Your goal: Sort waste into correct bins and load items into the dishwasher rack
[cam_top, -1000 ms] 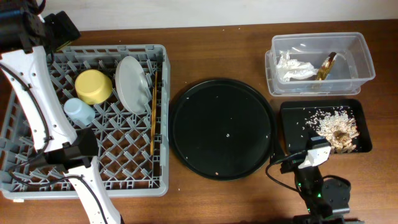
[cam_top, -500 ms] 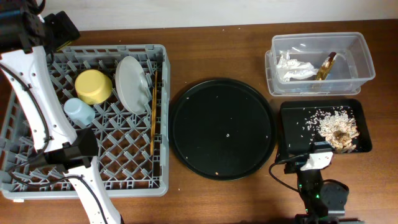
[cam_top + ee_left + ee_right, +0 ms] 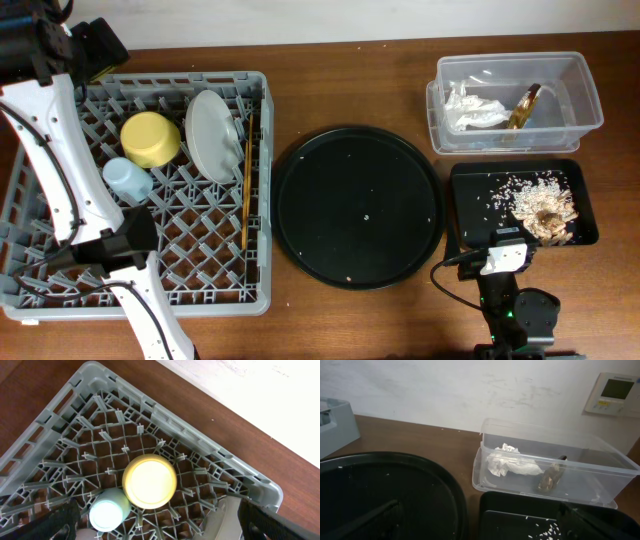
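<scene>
The rack (image 3: 150, 78) is sitting on the left of the desk (image 3: 330, 90). It is holding a yellow bowl (image 3: 150, 138) and, just nearer, a blue cup (image 3: 127, 179). A grey plate (image 3: 215, 122) is leaning on edge among the pegs to the bowl's right. The chopsticks (image 3: 247, 180) are lying along the rack's right wall.

A round black tray (image 3: 358, 205) is lying mid-desk with only a few specks on it. At far right, the clear tub (image 3: 590, 95) is holding the white napkin (image 3: 470, 108) and the gold wrapper (image 3: 525, 107). Just nearer, the black rectangular tray (image 3: 470, 215) is carrying the rice and brown scraps (image 3: 540, 200).

The left tool (image 3: 157, 510) is hanging over the rack above the bowl and cup, its jaws spread wide and grasping nothing. The right tool (image 3: 477, 520) is sitting low at the near right, facing the tub, also released and holding nothing.
</scene>
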